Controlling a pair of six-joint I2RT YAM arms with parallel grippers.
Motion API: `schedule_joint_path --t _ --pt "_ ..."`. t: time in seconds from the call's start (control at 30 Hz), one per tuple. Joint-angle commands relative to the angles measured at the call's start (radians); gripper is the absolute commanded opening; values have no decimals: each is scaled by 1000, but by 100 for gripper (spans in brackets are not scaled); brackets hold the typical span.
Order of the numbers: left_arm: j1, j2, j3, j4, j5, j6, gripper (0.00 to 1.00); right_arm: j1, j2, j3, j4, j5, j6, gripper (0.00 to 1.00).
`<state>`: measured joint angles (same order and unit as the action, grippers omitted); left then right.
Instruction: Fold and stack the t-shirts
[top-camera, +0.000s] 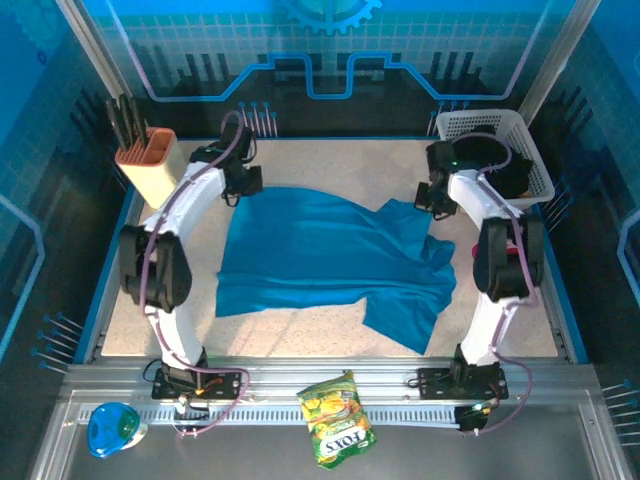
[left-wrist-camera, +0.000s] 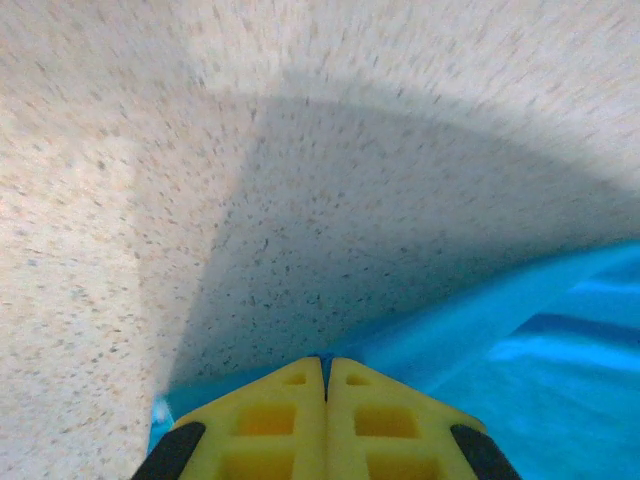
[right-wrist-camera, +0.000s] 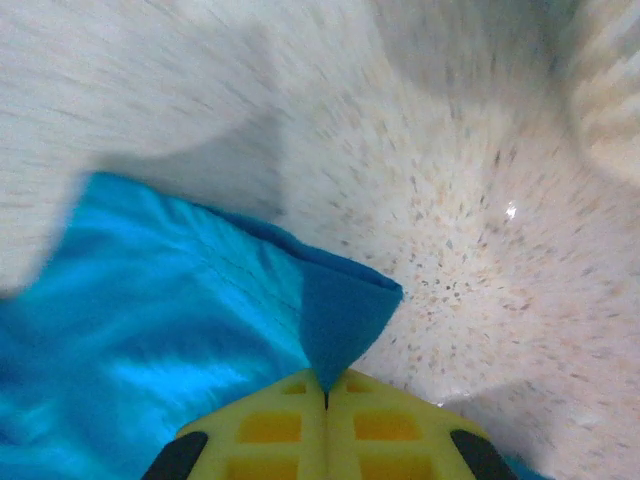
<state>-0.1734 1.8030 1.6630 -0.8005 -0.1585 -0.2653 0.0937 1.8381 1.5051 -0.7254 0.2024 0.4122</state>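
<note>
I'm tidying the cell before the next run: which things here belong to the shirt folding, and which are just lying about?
In the job: teal t-shirt; left gripper, shut but empty; right gripper, shut on a far corner.
Lying about: knife block, white basket, snack bag, blue plastic item.

From the left wrist, the teal t-shirt (left-wrist-camera: 520, 340) runs off the right and bottom edges, and the table (left-wrist-camera: 300, 150) beyond it is smeared. From the right wrist, a white basket (right-wrist-camera: 610, 90) right of the t-shirt is blurred and cropped; from above, its dark contents are unreadable.
</note>
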Motion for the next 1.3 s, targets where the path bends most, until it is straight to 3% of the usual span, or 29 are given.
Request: schedule_joint_path --t 0.0,0.3,0.53,0.7,0.87,0.93,1.27 --pt "-6 -173 67 -68 18 -53 0 32 -245 -11 34 -20 -106 0" --pt "-6 -522 148 -217 48 -103 0 89 -673 29 -33 -53 -282 0" --pt "-6 -748 294 -321 105 -111 0 117 -849 301 -180 -93 -327 0" --pt "-6 -879 417 -360 158 -95 0 118 -874 620 -321 -154 -326 0" --pt "-6 -933 608 -458 132 -93 1 97 -805 1027 -486 -209 -313 0" --pt "-6 -937 668 -489 124 -88 1 80 -793 1113 -500 -222 -308 0" --pt "-28 -909 684 -478 49 -37 4 71 -771 1042 -395 -126 -337 0"
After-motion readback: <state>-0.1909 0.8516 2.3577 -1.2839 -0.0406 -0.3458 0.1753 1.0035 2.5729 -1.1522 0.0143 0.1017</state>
